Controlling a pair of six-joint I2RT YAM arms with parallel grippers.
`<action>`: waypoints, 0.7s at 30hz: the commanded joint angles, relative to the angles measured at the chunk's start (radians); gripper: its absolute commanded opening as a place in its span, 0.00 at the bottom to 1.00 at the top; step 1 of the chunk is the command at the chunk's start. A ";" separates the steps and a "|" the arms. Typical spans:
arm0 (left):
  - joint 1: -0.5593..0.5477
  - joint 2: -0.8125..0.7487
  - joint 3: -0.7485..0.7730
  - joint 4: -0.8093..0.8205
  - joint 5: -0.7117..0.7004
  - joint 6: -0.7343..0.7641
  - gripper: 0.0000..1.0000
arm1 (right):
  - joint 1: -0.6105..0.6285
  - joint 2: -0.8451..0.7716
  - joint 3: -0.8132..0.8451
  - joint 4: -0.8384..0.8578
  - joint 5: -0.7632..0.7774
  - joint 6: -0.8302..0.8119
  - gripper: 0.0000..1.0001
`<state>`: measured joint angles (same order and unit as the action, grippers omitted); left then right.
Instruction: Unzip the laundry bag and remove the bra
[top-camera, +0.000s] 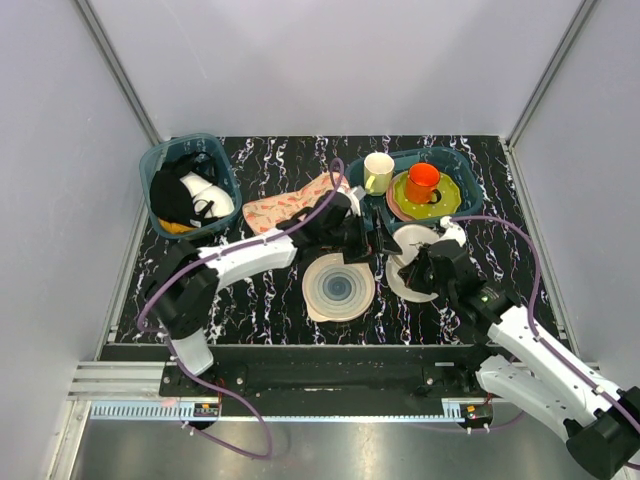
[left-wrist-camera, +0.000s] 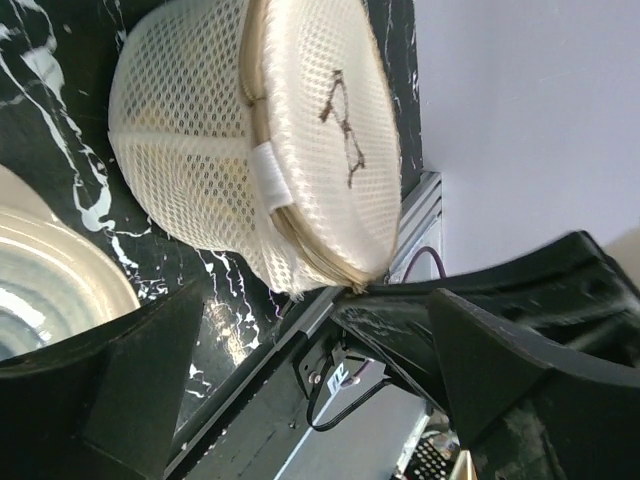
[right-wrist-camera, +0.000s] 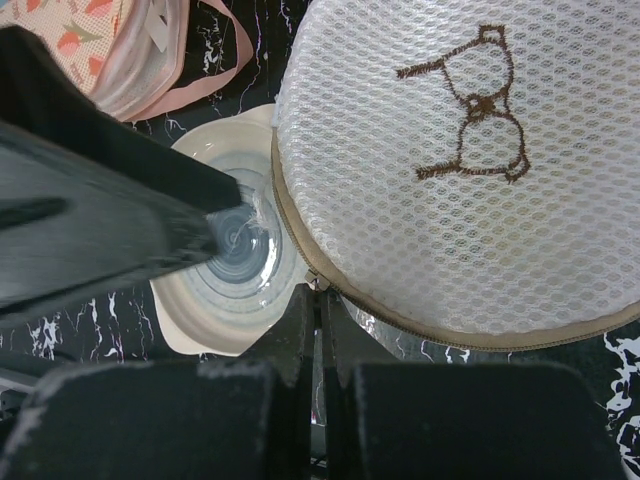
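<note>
The laundry bag (top-camera: 412, 240) is a white round mesh pouch with a dark line drawing on its flat face (right-wrist-camera: 480, 110). It stands tilted on edge right of the table's centre. My right gripper (right-wrist-camera: 320, 290) is shut on the zipper pull at the bag's tan zipper rim. My left gripper (left-wrist-camera: 320, 350) is open wide, its fingers (left-wrist-camera: 110, 400) apart from the bag (left-wrist-camera: 250, 140), just left of it in the top view (top-camera: 370, 243). The bra is hidden; only mesh shows.
A pale ringed plate (top-camera: 338, 287) lies beside the bag on the left. A pink carrot-patterned cloth (top-camera: 290, 205) lies behind it. At the back stand a teal bin of clothes (top-camera: 160, 160) and a teal bin (top-camera: 462, 160) with dishes, a cream cup (top-camera: 378, 172) and an orange cup (top-camera: 423, 182).
</note>
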<state>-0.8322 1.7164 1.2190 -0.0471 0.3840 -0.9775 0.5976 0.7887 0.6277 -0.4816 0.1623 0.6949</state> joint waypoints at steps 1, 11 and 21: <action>-0.022 0.041 -0.001 0.206 0.059 -0.119 0.95 | 0.004 -0.026 -0.009 0.040 -0.003 0.020 0.00; -0.058 0.130 0.054 0.201 -0.054 -0.122 0.50 | 0.004 -0.008 -0.011 0.034 -0.003 0.017 0.00; 0.005 0.048 0.083 0.001 -0.132 0.003 0.00 | 0.002 -0.068 0.003 -0.107 0.147 0.005 0.00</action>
<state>-0.8871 1.8507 1.2919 0.0143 0.3275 -1.0435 0.5976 0.7471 0.6121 -0.5037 0.1905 0.7044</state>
